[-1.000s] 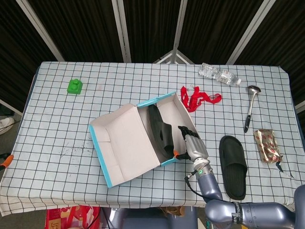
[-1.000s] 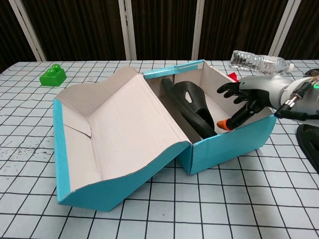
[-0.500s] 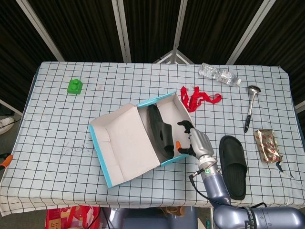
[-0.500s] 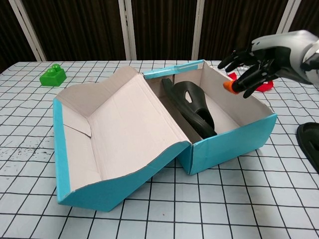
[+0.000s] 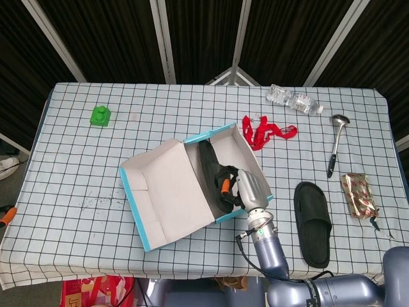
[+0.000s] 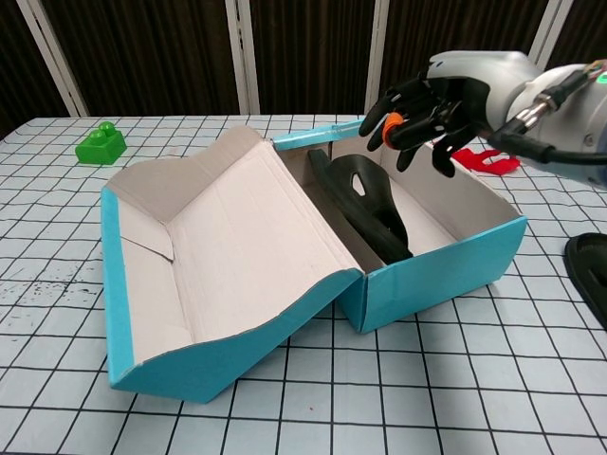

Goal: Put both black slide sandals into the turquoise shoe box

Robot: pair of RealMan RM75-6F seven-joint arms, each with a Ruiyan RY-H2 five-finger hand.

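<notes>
Hanging in the air over the open turquoise shoe box (image 6: 446, 270) is the right hand (image 6: 427, 104). Its dark fingers (image 6: 403, 93) are spread apart and point down toward the box, and it holds nothing. One fingertip is orange.

The box sits near the middle of the table (image 5: 77, 173), which wears a white cloth with a black grid. The box lid (image 6: 218, 246) is flipped open to the left side. One black slide sandal (image 6: 365, 209) is already inside the box, leaning on its side against the wall next to the lid. The other black slide sandal (image 5: 312, 221) lies flat on the cloth to the right of the box, near the table's front edge, and nothing touches it.

A red strap (image 5: 265, 133) lies just behind the box. Farther back is a clear water bottle (image 5: 294, 99). A ladle (image 5: 335, 144) and a shiny snack pack (image 5: 359, 195) lie on the far right. A green toy block (image 5: 100, 116) sits well apart on the far left.

Only a bit of the left hand can be seen, at the left edge of the head view.
</notes>
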